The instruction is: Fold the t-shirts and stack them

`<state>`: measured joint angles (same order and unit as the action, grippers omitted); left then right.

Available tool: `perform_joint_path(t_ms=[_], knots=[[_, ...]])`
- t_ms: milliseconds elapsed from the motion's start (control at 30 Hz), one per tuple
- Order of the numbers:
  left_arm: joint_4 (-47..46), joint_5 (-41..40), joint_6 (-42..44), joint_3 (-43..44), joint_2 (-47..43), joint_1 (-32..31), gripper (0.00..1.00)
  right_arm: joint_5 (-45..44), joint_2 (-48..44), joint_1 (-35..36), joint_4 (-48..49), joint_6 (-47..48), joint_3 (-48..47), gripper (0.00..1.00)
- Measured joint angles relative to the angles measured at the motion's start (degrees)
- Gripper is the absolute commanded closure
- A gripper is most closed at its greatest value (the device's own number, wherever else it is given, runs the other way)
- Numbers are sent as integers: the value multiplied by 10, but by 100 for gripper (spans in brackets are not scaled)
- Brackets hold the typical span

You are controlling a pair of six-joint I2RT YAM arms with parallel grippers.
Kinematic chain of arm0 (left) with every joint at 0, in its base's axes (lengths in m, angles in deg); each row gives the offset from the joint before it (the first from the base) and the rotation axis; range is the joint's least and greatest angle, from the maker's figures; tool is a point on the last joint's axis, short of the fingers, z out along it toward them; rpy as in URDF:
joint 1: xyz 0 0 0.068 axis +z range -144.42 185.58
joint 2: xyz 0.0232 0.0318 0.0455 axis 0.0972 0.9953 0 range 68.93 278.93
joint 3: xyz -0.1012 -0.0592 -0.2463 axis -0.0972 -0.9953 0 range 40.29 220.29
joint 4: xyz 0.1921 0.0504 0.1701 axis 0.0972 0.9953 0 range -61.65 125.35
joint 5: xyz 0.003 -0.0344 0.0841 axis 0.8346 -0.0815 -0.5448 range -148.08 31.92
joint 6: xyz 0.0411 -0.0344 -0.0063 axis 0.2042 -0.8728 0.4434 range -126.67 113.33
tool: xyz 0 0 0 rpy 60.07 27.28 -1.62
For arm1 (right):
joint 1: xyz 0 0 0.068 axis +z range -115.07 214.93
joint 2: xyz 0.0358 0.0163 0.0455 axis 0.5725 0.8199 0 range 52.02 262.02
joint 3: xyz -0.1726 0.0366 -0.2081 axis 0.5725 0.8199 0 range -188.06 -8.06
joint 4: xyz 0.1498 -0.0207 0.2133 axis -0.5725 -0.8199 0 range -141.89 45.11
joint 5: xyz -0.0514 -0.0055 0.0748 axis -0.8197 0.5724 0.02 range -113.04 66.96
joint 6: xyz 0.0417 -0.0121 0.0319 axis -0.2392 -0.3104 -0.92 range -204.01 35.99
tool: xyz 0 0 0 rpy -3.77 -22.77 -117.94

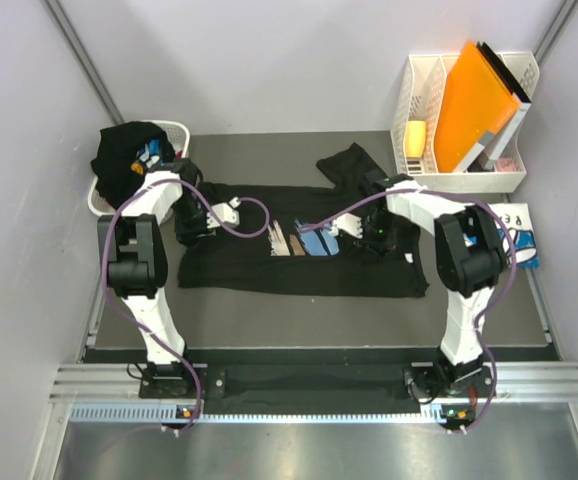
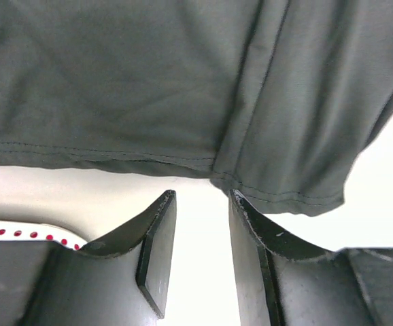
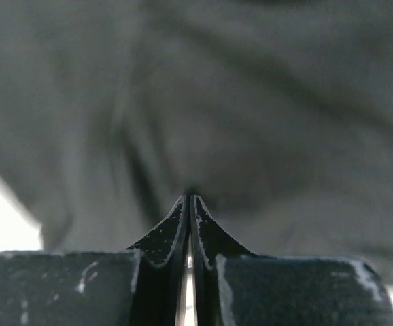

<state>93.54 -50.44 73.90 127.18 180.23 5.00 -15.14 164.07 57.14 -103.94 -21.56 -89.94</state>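
- T-shirts, three in all: two black, one white.
- Spread black t-shirt (image 1: 269,270) lies flat on the grey mat (image 1: 269,315) in mid-table, between the two arms. Its long axis runs left to right across the table. A stitched hem is at the left end. One sleeve sticks out toward the far side at the right end. The chest print faces up near the middle.
- Bundled black t-shirt (image 1: 124,155) is heaped in the white basket (image 1: 177,128) at the far left corner, spilling over the rim. It has no clear axis.
- White t-shirt (image 1: 517,238) with a blue print lies at the right edge of the table, partly behind the right arm.
- Grippers, two.
- Left gripper (image 2: 200,197) is over the left end of the spread shirt. Its fingers (image 2: 159,251) stand apart with nothing between them, and the hem sits just past the tips.
- Right gripper (image 3: 190,198) is at the right part of the same shirt. Its fingers are pressed together with the tips against the cloth. Cannot tell whether a fold is caught.
- One white file rack (image 1: 414,90) is at the far right corner, with one orange folder (image 1: 474,100) standing tilted in it.
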Motion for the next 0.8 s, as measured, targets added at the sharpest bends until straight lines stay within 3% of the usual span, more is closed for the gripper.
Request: perform_joint_path(t_ms=[233, 800], knots=[[35, 12, 0, 10, 8, 0, 46, -6, 38, 0, 31, -32, -25, 100], [81, 17, 1, 32, 81, 0, 50, -9, 39, 3, 34, -47, -26, 100]])
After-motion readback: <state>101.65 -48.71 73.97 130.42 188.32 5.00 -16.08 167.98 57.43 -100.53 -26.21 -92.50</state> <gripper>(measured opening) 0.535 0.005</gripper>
